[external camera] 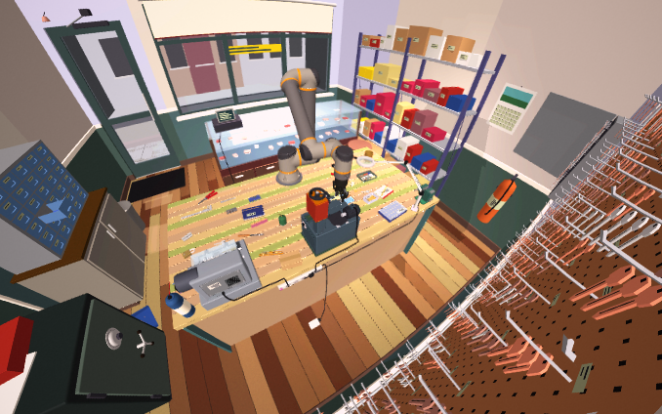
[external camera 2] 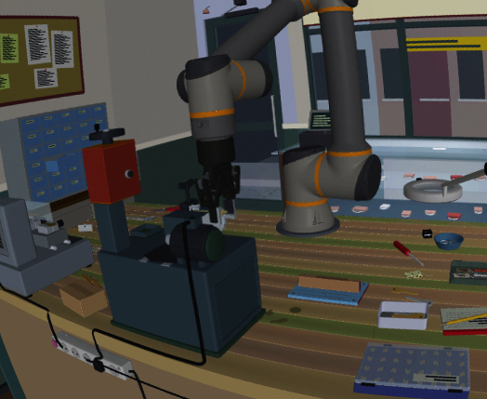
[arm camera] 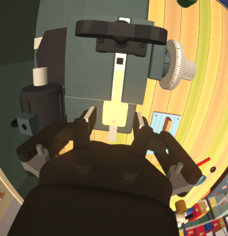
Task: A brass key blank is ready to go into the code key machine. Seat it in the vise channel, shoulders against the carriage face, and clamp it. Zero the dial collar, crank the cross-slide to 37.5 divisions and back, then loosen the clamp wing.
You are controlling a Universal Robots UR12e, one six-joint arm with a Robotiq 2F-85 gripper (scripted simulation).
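The brass key blank (arm camera: pixel 116 93) lies in the vise channel of the code key machine (external camera 2: pixel 177 270), its blade running up the carriage and its square head (arm camera: pixel 114 113) at the near carriage edge. The black clamp wing (arm camera: pixel 121 31) sits across the far end of the channel. The white graduated dial collar with its knob (arm camera: pixel 178 66) sticks out to the right of the carriage. A black motor (arm camera: pixel 41 99) stands to the left. My gripper (arm camera: pixel 114 120) hangs over the carriage (external camera 2: pixel 214 205), astride the key's head, and it is open, holding nothing.
A blue tray with a wooden block (external camera 2: pixel 328 289) lies on the bench right of the machine, with a red screwdriver (external camera 2: pixel 407 252) and a small blue bowl (external camera 2: pixel 448 240) beyond. The machine's red head (external camera 2: pixel 112 170) rises left of my gripper. A grey duplicator (external camera 2: pixel 15 247) sits further left.
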